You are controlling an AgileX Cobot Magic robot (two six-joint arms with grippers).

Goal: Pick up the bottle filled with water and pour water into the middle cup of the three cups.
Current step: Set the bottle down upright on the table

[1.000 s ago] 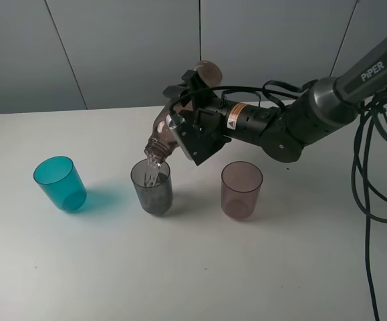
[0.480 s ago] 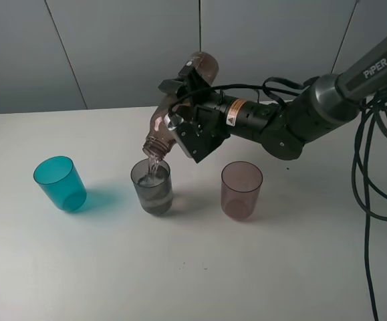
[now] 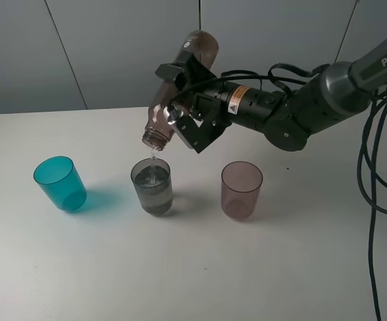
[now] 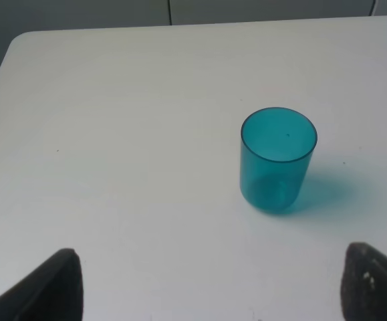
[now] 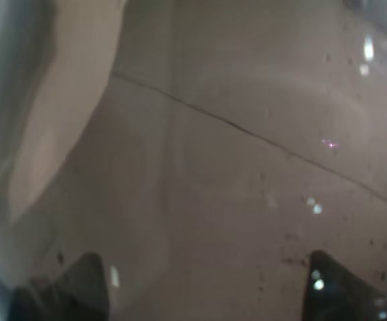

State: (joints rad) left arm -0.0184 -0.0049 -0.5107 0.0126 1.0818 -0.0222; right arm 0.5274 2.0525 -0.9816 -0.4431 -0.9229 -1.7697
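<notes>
My right gripper (image 3: 184,101) is shut on the smoky brown-grey bottle (image 3: 198,51) and holds it tipped neck-down above the table. Its open neck (image 3: 156,138) hangs just above the middle cup (image 3: 152,188), a smoky grey tumbler partly filled with water; a thin trickle falls into it. The teal cup (image 3: 59,184) stands to its left and the pinkish-mauve cup (image 3: 241,190) to its right. In the right wrist view the bottle (image 5: 213,167) fills the frame. In the left wrist view my left gripper (image 4: 210,294) is open and empty, short of the teal cup (image 4: 277,159).
The white table (image 3: 193,267) meets a grey panelled wall at the back. The right arm (image 3: 300,114) stretches in from the right over the pinkish-mauve cup. Black cables (image 3: 370,180) hang at the right edge.
The right gripper has lifted and tipped the bottle steeper, raising its neck off the middle cup's rim. The stream has thinned to a trickle and the cup's water level has risen.
</notes>
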